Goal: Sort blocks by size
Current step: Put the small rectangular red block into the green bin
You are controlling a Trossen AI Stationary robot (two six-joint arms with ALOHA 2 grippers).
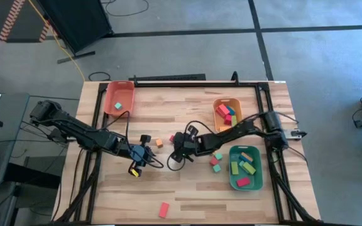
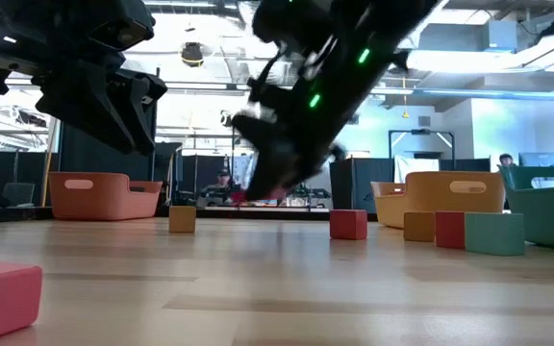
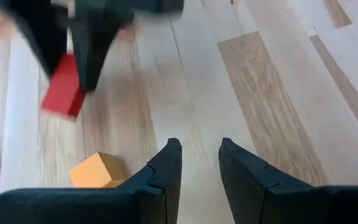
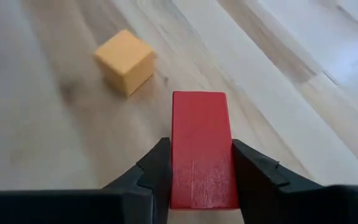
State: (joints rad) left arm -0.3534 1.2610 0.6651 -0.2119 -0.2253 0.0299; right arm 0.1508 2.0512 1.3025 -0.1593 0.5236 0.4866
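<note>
Right gripper (image 4: 201,168) is clamped on a red rectangular wooden block (image 4: 199,149), fingers pressed to both long sides, block sticking out past the fingertips. In the high view this gripper (image 1: 180,149) sits mid-table, well left of the green plastic tray (image 1: 234,180). A small orange wooden cube (image 4: 125,60) lies on the light wooden table (image 4: 303,56) just beyond the held block, apart from it.

Left gripper (image 3: 196,163) is released, fingers parted with bare table between them, holding nothing. In the high view it (image 1: 138,154) is farther left of the green tray, near the right gripper. The same orange cube (image 3: 98,172) rests just beside its finger, not touching that I can tell. The red block (image 3: 63,93) shows ahead of it in the other arm's dark fingers.

Green tray holds several blocks: green, orange, red, teal. The orange plastic tray (image 1: 236,103) just behind it holds red, orange and teal ones. The red-orange plastic tray (image 1: 128,95), far left of the green tray at the back edge, holds one green block (image 1: 117,107). A few loose blocks (image 1: 216,162) lie just left of the green tray. One pink block (image 1: 164,209) lies alone at the front edge, well left of the green tray.
</note>
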